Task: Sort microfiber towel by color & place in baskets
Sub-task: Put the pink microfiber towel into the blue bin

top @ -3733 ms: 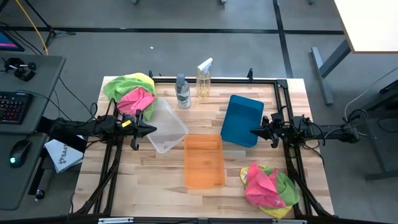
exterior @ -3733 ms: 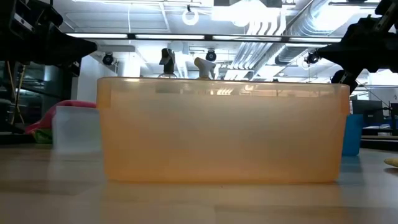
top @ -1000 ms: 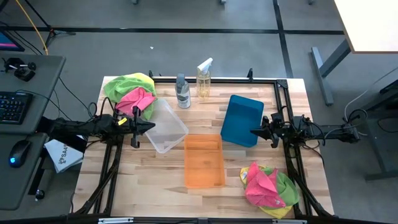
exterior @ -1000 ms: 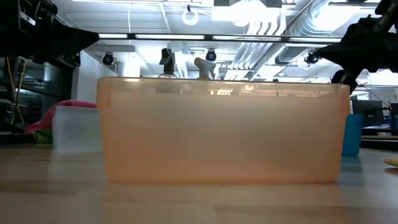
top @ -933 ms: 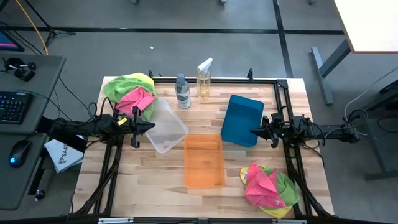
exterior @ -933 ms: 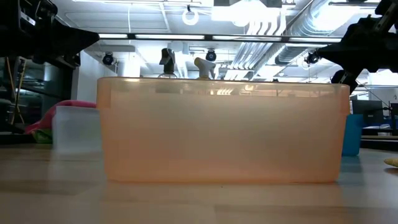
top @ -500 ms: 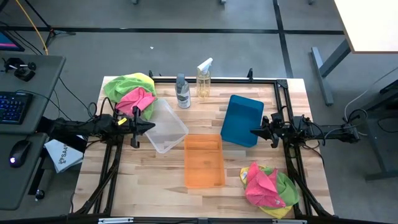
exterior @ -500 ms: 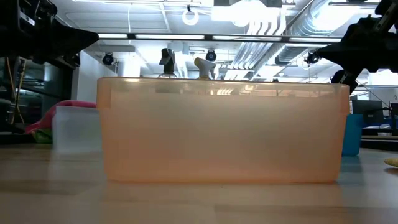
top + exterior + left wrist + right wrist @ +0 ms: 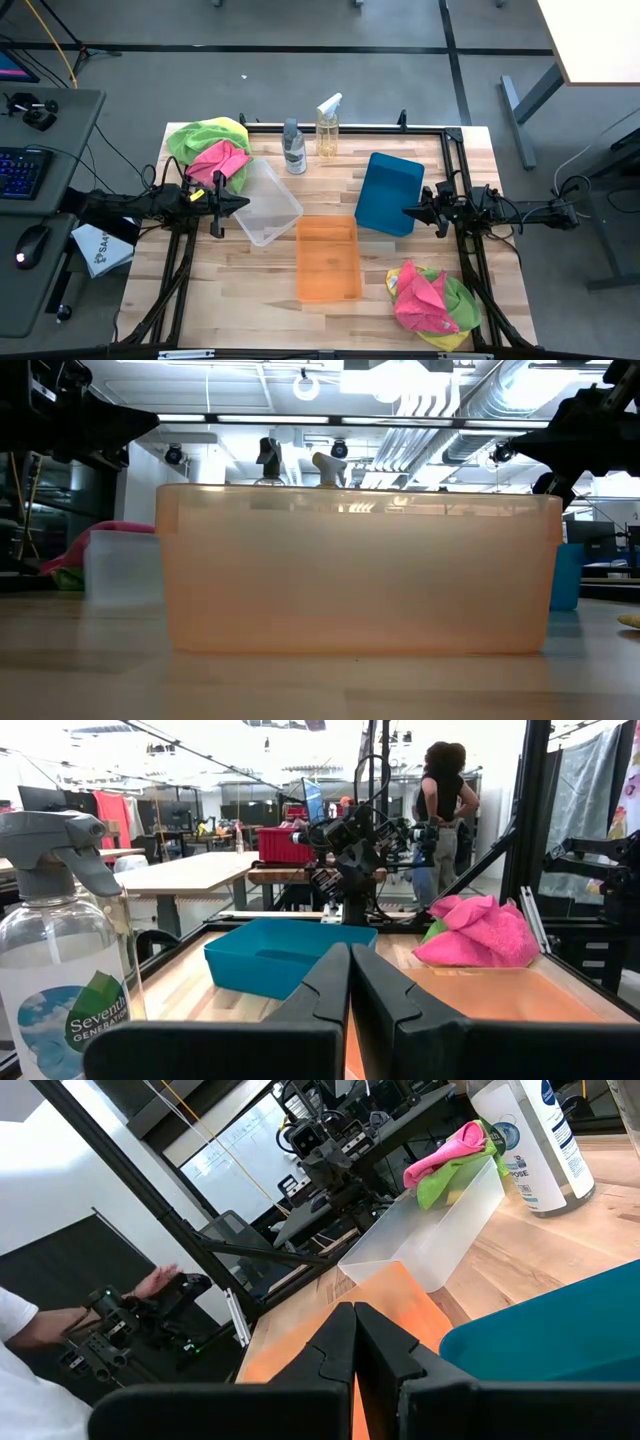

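One heap of pink, lime green and yellow microfiber towels (image 9: 210, 150) lies at the table's far left corner, and a second heap (image 9: 430, 298) lies at the near right. The clear basket (image 9: 266, 204), the orange basket (image 9: 328, 258) and the teal basket (image 9: 390, 193) stand mid-table. My left gripper (image 9: 240, 205) hovers shut at the clear basket's left edge; its shut fingers (image 9: 350, 956) point toward the teal basket (image 9: 285, 952). My right gripper (image 9: 408, 211) hovers shut at the teal basket's right side; its own view (image 9: 354, 1316) shows it pointing toward the clear basket (image 9: 430, 1245).
Two bottles stand at the far edge: a grey one (image 9: 294, 148) and a spray bottle (image 9: 327, 127). A black frame rail runs along the far and right sides. Bare wood lies near the orange basket's left. A person's hand (image 9: 160, 1280) shows beyond the table's left side.
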You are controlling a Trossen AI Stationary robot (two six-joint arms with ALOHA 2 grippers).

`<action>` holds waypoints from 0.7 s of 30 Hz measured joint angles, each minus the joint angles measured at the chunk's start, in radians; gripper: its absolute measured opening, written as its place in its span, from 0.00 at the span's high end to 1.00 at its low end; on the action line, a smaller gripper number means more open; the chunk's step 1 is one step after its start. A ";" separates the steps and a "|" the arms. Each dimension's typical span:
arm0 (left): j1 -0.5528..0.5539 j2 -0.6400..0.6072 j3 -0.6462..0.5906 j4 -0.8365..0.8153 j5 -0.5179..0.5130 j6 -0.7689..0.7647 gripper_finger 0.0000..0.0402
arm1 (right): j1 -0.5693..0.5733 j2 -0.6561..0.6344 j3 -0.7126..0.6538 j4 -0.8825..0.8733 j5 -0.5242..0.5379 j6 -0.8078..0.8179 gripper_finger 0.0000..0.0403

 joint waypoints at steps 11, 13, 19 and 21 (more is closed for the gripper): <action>0.000 0.000 0.000 0.000 0.000 0.000 1.00 | 0.000 0.000 0.000 0.000 0.000 0.000 1.00; 0.000 0.000 0.000 0.000 0.000 0.000 1.00 | 0.000 0.000 0.000 0.000 0.000 0.000 1.00; 0.000 0.000 0.000 0.000 0.000 0.000 1.00 | -0.001 0.000 0.000 0.011 0.066 -0.165 1.00; 0.000 0.000 0.000 0.000 0.000 0.000 1.00 | -0.001 0.002 0.000 0.064 0.108 -0.173 1.00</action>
